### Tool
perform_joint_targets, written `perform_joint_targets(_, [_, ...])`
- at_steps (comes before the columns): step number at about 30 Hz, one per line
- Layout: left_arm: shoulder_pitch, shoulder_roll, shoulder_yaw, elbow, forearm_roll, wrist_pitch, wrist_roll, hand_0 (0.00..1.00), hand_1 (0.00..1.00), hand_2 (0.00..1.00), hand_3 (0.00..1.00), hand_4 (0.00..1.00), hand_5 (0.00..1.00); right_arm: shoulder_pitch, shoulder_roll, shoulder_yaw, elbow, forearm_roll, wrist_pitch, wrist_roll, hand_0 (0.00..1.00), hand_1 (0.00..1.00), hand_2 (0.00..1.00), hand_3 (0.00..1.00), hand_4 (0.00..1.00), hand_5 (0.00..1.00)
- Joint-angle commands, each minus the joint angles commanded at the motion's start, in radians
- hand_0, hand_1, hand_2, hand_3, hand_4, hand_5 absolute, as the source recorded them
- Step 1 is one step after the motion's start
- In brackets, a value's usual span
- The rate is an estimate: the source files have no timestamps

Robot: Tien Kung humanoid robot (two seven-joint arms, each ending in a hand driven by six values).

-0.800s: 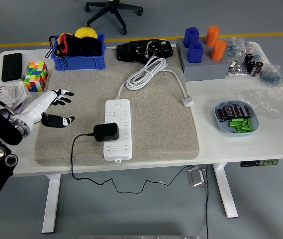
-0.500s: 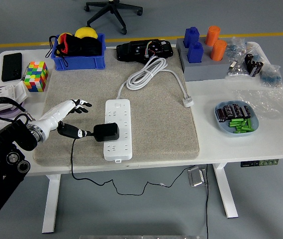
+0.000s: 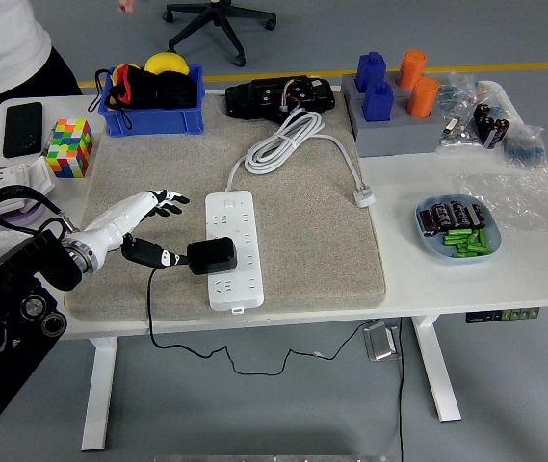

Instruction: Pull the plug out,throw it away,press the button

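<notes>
A white table [image 3: 543, 260] is standing on a grey floor, with a beige mat [image 3: 302, 241] lying across its middle. No brand or writing is readable anywhere. A white power strip [image 3: 229, 248] is lying on the mat, its long axis running from the far side toward the near edge, slightly tilted. A black plug [image 3: 212, 256] is sitting in the strip's lower half, its black cable [image 3: 153, 308] trailing left and down over the table edge. The robot's left hand [image 3: 143, 226] is reaching in from the left, upper fingers spread over the mat, short of the strip's left edge, thumb touching the plug's left end; whether it is gripping is hard to tell. A person in white is partly cut off at the top left
</notes>
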Motion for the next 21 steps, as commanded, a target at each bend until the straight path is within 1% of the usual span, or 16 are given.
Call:
perform_joint_targets(4, [0.002, 0.011, -0.005, -0.023, 0.014, -0.031, 0.016, 0.8, 0.797, 0.794, 0.849, 0.901, 0.002, 0.001, -0.001, 0.001, 0.0, -0.001, 0.0, 0.0, 0.753, 0.703, 0.71, 0.724, 0.76, 0.652])
perform_joint_targets(5, [0.0, 0.014, 0.005, -0.032, 0.005, -0.037, 0.015, 0.805, 0.799, 0.797, 0.847, 0.859, 0.002, 0.001, -0.001, 0.003, 0.0, -0.001, 0.0, 0.0, 0.753, 0.703, 0.71, 0.723, 0.76, 0.652])
perform_joint_targets(8, [-0.005, 0.015, 0.03, -0.04, -0.018, -0.042, 0.011, 0.805, 0.799, 0.797, 0.847, 0.859, 0.002, 0.003, -0.001, 0.003, 0.0, -0.001, 0.0, 0.0, 0.753, 0.703, 0.71, 0.723, 0.76, 0.652])
perform_joint_targets(10, [-0.009, 0.008, 0.048, -0.037, -0.021, -0.042, 0.011, 0.805, 0.799, 0.797, 0.847, 0.859, 0.002, 0.005, 0.0, 0.004, 0.001, 0.0, 0.0, 0.0, 0.753, 0.703, 0.71, 0.723, 0.76, 0.652])
perform_joint_targets(11, [-0.011, 0.003, 0.056, -0.034, -0.025, -0.041, 0.01, 0.807, 0.801, 0.798, 0.85, 0.904, 0.002, 0.005, 0.001, 0.003, 0.001, 0.001, 0.001, 0.0, 0.754, 0.703, 0.71, 0.724, 0.76, 0.653])
perform_joint_targets(16, [-0.024, -0.015, 0.082, -0.014, -0.035, -0.026, 0.008, 0.807, 0.801, 0.798, 0.85, 0.904, 0.002, 0.005, 0.003, 0.004, 0.0, 0.001, 0.001, 0.0, 0.754, 0.703, 0.71, 0.724, 0.76, 0.653])
perform_joint_targets(17, [-0.028, -0.017, 0.088, -0.009, -0.038, -0.024, 0.008, 0.807, 0.781, 0.782, 0.853, 0.929, 0.002, 0.005, 0.004, 0.004, -0.001, 0.001, 0.001, 0.0, 0.752, 0.704, 0.71, 0.721, 0.761, 0.652])
perform_joint_targets(21, [-0.045, -0.027, 0.115, 0.016, -0.044, -0.027, 0.016, 0.807, 0.781, 0.782, 0.853, 0.929, 0.002, 0.005, 0.003, 0.003, -0.002, 0.002, 0.001, 0.0, 0.752, 0.704, 0.71, 0.721, 0.761, 0.652])
